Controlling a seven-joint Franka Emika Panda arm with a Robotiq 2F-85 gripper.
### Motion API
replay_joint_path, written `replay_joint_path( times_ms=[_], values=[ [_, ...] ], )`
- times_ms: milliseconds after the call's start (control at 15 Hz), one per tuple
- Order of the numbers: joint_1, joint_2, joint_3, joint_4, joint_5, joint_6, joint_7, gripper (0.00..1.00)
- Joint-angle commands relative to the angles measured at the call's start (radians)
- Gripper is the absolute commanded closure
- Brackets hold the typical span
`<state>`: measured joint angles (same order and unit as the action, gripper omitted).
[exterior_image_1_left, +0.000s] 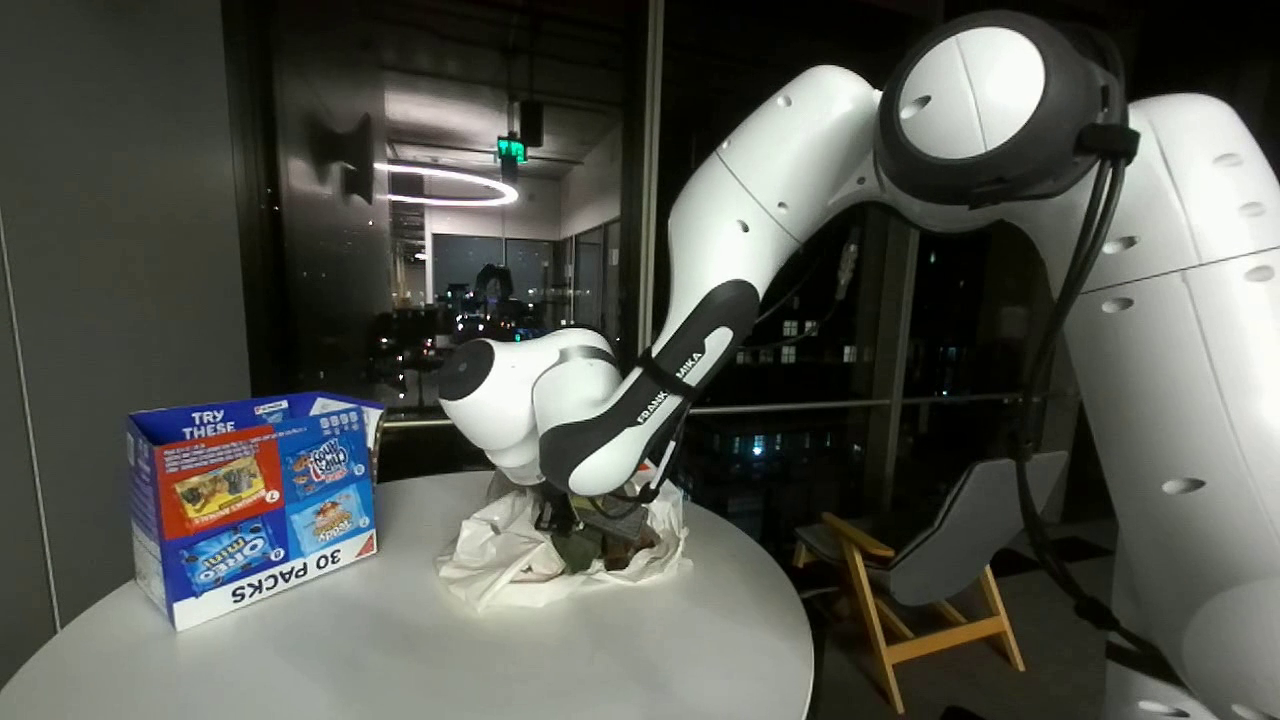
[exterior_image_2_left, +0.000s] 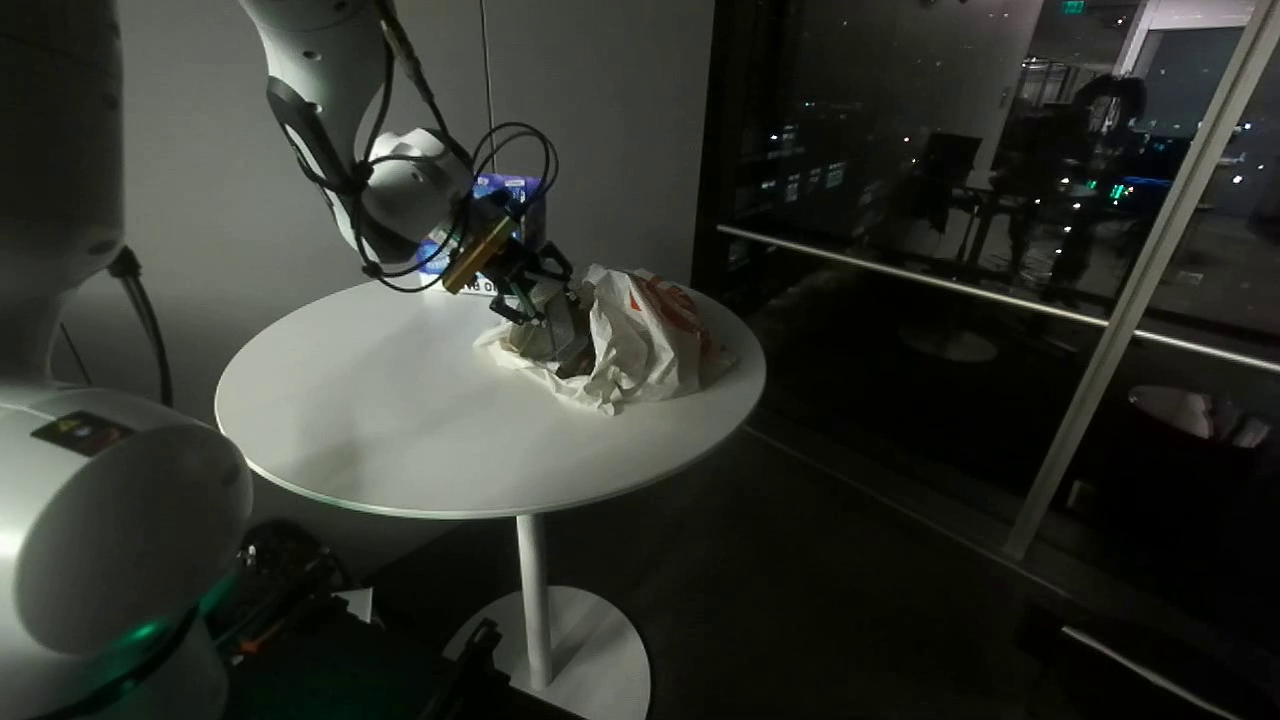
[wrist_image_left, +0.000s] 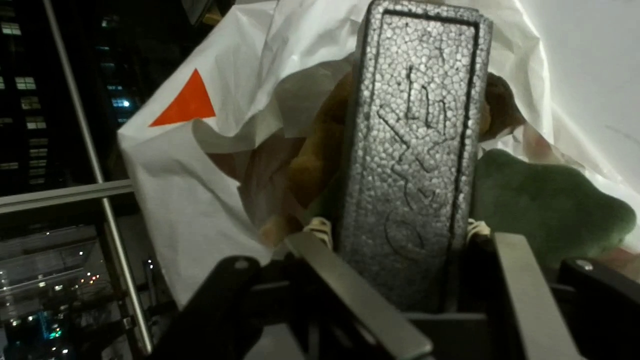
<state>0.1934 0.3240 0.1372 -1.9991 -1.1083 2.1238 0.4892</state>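
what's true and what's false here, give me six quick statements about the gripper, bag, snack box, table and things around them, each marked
1. The gripper holds a gray block. True.
2. The snack box lies inside the bag. False: the snack box stands on the table, apart from the white bag.
3. A green item shows beside the block in the wrist view. True.
4. The bag's triangle is right of the block in the wrist view. False: the orange-red triangle is left of it.
5. A wooden-framed chair shows in an exterior view. True.
6. The table is square. False: it is round.
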Motion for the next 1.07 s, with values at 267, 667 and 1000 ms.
replay_joint_path(
  times_ms=[267, 667, 1000],
  values=[
    [0.011, -0.071, -0.022, -0.067, -0.191, 0.082, 0.093, 0.64],
    [-0.009, -0.053, -0.018, -0.080, -0.340, 0.020, 0.177, 0.64],
    [-0.013, -0.029, -0.026, -0.088, -0.423, -0.070, 0.215, 0.64]
  ],
)
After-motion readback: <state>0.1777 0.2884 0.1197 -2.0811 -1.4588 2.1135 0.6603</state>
